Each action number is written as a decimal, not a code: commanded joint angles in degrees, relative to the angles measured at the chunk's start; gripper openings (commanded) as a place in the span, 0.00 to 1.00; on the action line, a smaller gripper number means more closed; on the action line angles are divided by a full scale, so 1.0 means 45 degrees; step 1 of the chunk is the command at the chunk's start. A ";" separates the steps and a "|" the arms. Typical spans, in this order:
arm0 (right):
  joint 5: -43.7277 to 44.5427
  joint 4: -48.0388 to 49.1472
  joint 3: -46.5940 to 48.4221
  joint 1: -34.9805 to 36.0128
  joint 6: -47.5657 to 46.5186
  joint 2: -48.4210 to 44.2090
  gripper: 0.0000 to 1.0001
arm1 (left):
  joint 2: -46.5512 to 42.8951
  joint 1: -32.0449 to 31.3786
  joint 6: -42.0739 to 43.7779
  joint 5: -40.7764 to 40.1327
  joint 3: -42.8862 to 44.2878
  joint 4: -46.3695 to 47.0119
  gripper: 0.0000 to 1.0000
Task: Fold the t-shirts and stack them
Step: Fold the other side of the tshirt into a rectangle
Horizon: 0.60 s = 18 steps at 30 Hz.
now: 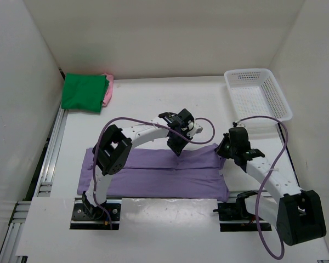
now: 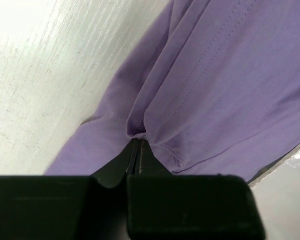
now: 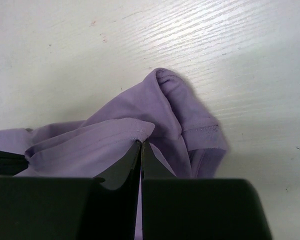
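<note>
A light purple t-shirt (image 1: 153,172) lies folded into a long band across the near middle of the table. My left gripper (image 1: 177,150) pinches its far edge near the middle, jaws shut on a bunched fold of the purple t-shirt (image 2: 190,75). At the band's far right corner my right gripper (image 1: 223,152) is shut on the purple t-shirt (image 3: 115,135), with a sleeve hem crumpled just beyond the tips. A folded bright green t-shirt (image 1: 84,92) rests on a pink t-shirt (image 1: 108,90) at the far left corner.
A white mesh basket (image 1: 257,93) stands at the far right. White walls enclose the table on three sides. A metal rail (image 1: 49,159) runs along the left edge. Purple cables loop over both arms.
</note>
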 commanded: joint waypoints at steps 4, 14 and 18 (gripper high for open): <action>0.0281 0.0566 0.0381 -0.0037 0.0144 0.1111 0.00 | -0.1175 -0.0159 0.0027 -0.0768 -0.0263 0.0067 0.10; 0.0808 0.0566 0.0500 -0.0154 0.0144 0.1484 0.00 | -0.1626 -0.0550 0.0027 -0.1669 -0.0772 0.0419 0.10; 0.0671 -0.0191 0.1064 -0.0154 -0.0167 0.2146 0.16 | -0.1626 -0.0666 0.0027 -0.1669 -0.0772 0.0419 0.10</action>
